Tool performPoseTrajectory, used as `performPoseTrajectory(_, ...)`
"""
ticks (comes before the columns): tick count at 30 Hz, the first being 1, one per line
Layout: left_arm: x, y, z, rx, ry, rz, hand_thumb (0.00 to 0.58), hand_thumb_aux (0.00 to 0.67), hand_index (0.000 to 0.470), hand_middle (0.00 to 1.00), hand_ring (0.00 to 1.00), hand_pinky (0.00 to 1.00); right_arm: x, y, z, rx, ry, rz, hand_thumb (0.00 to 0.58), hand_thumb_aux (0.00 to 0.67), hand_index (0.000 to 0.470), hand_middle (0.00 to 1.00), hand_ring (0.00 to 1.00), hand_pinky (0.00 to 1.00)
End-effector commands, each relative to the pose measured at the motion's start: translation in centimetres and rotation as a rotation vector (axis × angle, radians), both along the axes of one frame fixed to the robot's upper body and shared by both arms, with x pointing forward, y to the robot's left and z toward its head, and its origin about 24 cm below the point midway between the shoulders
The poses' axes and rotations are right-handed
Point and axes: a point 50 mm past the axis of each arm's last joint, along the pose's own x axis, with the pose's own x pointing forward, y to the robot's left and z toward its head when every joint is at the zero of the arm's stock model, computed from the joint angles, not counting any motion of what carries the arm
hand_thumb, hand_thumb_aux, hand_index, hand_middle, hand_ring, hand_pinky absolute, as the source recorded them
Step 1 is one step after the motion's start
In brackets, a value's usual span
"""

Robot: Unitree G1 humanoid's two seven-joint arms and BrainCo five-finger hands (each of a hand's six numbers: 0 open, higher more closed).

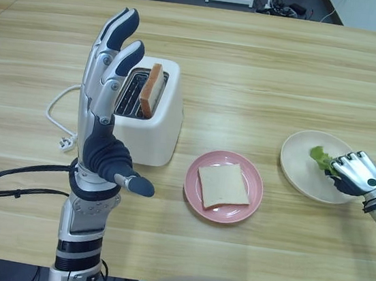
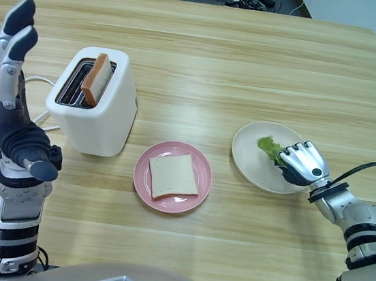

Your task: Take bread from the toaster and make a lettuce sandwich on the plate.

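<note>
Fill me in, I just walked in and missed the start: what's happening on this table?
The robot is midway through a sandwich. One bread slice already lies on the pink plate, and a second slice stands in the toaster. Its right hand is curled on the lettuce on the beige plate, right of the pink one. Its left hand is raised, open and empty, beside the toaster.

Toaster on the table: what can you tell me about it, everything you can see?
The toaster is a white, smooth, rounded box, plastic by its look, upright on the wooden table. Two dark slots open on top; a bread slice sticks up, tilted, from one. A white cord leaves its left side. The left robot hand stands beside it, not touching.
</note>
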Motion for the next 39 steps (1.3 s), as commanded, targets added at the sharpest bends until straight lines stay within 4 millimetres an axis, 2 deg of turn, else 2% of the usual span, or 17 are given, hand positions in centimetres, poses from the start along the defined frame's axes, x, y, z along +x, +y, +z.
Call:
performPoseTrajectory(1, 0.4, -0.1, -0.1, 0.006, 0.012, 0.005, 0.000, 0.000, 0.000, 0.00, 0.00, 0.00, 0.3, 0.8, 1.2, 0.004, -0.091, 0.040, 0.580, 0.670, 0.470, 1.00, 1.00, 1.00)
performPoseTrajectory(6, 0.9, -0.2, -0.1, 0.006, 0.015, 0.000, 0.000, 0.000, 0.000, 0.00, 0.00, 0.00, 0.3, 3.9, 2.4, 0.029, -0.170, 0.167, 0.580, 0.670, 0.470, 1.00, 1.00, 1.00)
performPoseTrajectory(10, 1.3, -0.4, -0.1, -0.002, 0.016, -0.006, 0.000, 0.000, 0.000, 0.00, 0.00, 0.00, -0.1, 8.8, 2.6, 0.067, -0.192, 0.356, 0.580, 0.670, 0.470, 1.00, 1.00, 1.00)
performPoseTrajectory(13, 1.5, -0.4, -0.2, -0.003, 0.019, -0.003, 0.000, 0.000, 0.000, 0.00, 0.00, 0.00, -0.5, 12.8, 2.2, 0.092, -0.173, 0.497, 0.580, 0.670, 0.470, 1.00, 1.00, 1.00)
performPoseTrajectory(18, 1.6, -0.5, -0.1, -0.005, 0.017, -0.003, 0.000, 0.000, 0.000, 0.00, 0.00, 0.00, -0.6, 17.5, 0.4, 0.087, -0.077, 0.647, 0.580, 0.670, 0.470, 1.00, 1.00, 1.00)
performPoseTrajectory(22, 1.5, -0.5, -0.1, -0.010, 0.016, -0.009, 0.000, 0.000, 0.000, 0.00, 0.00, 0.00, -0.4, 19.0, -1.4, 0.028, 0.031, 0.687, 0.580, 0.670, 0.470, 1.00, 1.00, 1.00)
performPoseTrajectory(31, 1.1, -0.5, 0.1, -0.023, 0.007, -0.013, 0.000, 0.000, 0.000, 0.00, 0.00, 0.00, -1.3, 19.1, -3.6, -0.068, 0.180, 0.734, 0.580, 0.670, 0.470, 1.00, 1.00, 1.00)
performPoseTrajectory(32, 1.1, -0.5, 0.2, -0.023, 0.007, -0.013, 0.000, 0.000, 0.000, 0.00, 0.00, 0.00, -1.5, 19.0, -3.6, -0.074, 0.193, 0.735, 0.530, 0.473, 0.332, 1.00, 1.00, 1.00)
performPoseTrajectory(33, 1.1, -0.4, 0.2, -0.023, 0.006, -0.012, 0.000, 0.000, 0.000, 0.00, 0.00, 0.00, -1.6, 18.8, -3.7, -0.077, 0.201, 0.736, 0.000, 0.000, 0.000, 0.87, 0.87, 0.87)
performPoseTrajectory(35, 1.0, -0.4, 0.2, -0.023, 0.006, -0.011, 0.000, 0.000, 0.000, 0.00, 0.00, 0.00, -1.8, 18.5, -3.6, -0.080, 0.204, 0.736, 0.000, 0.000, 0.000, 0.05, 0.05, 0.05)
performPoseTrajectory(36, 1.0, -0.4, 0.2, -0.022, 0.006, -0.011, 0.000, 0.000, 0.000, 0.00, 0.00, 0.00, -1.8, 18.4, -3.5, -0.080, 0.201, 0.734, 0.000, 0.000, 0.000, 0.00, 0.00, 0.00)
performPoseTrajectory(39, 1.0, -0.5, 0.3, -0.021, 0.007, -0.014, 0.000, 0.000, 0.000, 0.00, 0.00, 0.00, -1.9, 18.1, -3.2, -0.082, 0.196, 0.730, 0.000, 0.000, 0.000, 0.00, 0.00, 0.00)
